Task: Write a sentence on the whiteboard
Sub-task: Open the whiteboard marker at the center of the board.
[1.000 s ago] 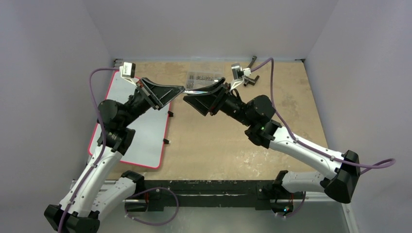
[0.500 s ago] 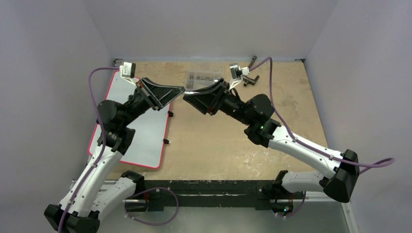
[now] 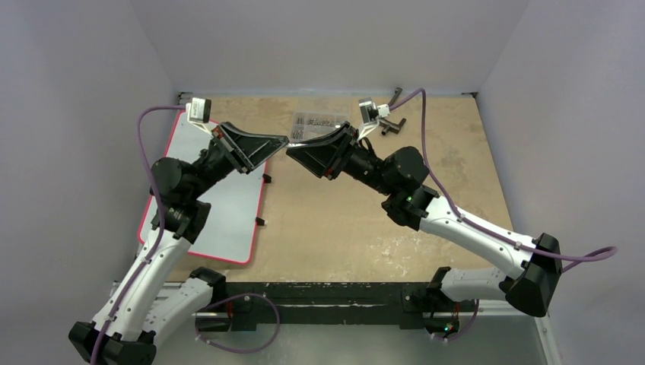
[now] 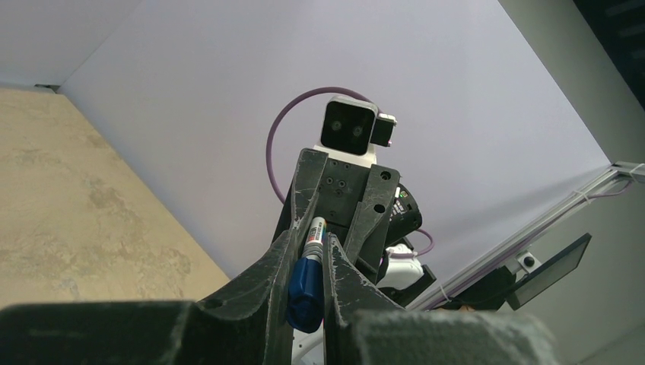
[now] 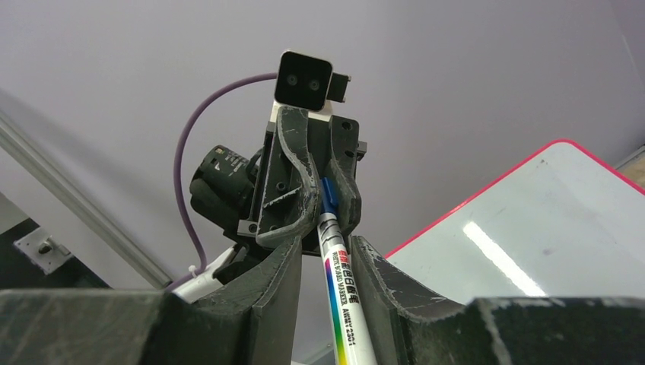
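The left arm [image 3: 152, 258] and right arm [image 3: 471, 232] rise inward from the near edge, so the left claw [image 3: 281, 141] and right claw [image 3: 290, 151] meet tip to tip above the far middle of the worktop [image 3: 342, 220]. The left claw is clenched on the blue cap of a marker [image 5: 338, 296]; its white barrel runs between the right claw's fingers, but I cannot tell whether they press on it. The whiteboard [image 3: 228, 213] lies flat on the worktop's left side, below and near-left of both claws, apart from them.

Soft even light, faint shadows, glare streak on the whiteboard [image 5: 548, 228], wrist-view foreground perhaps blurred
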`<state>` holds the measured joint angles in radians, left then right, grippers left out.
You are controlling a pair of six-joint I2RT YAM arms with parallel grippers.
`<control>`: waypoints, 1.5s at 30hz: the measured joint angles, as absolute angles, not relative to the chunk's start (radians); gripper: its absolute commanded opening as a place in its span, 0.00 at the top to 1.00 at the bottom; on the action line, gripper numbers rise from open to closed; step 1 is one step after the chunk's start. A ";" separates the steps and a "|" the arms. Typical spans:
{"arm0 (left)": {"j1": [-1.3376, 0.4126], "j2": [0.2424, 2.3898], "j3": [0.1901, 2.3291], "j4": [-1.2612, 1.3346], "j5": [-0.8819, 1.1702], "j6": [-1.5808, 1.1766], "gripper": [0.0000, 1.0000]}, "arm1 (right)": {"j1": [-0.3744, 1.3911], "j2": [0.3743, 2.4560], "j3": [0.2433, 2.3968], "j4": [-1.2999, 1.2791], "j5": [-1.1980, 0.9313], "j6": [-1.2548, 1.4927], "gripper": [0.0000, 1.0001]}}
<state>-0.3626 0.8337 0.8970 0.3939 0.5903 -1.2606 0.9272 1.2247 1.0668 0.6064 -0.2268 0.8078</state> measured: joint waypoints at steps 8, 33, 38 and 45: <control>-0.363 0.829 0.897 0.386 0.591 -1.260 1.00 | 0.926 1.225 1.068 0.603 -0.226 0.808 0.75; -0.368 0.805 0.892 0.361 0.587 -1.238 1.00 | 0.925 1.225 1.068 0.604 -0.232 0.827 1.00; -0.369 0.798 0.892 0.345 0.586 -1.234 0.52 | 0.925 1.225 1.068 0.604 -0.237 0.827 1.00; -0.369 0.802 0.888 0.267 0.563 -1.182 0.28 | 0.925 1.208 1.067 0.592 -0.234 0.810 1.00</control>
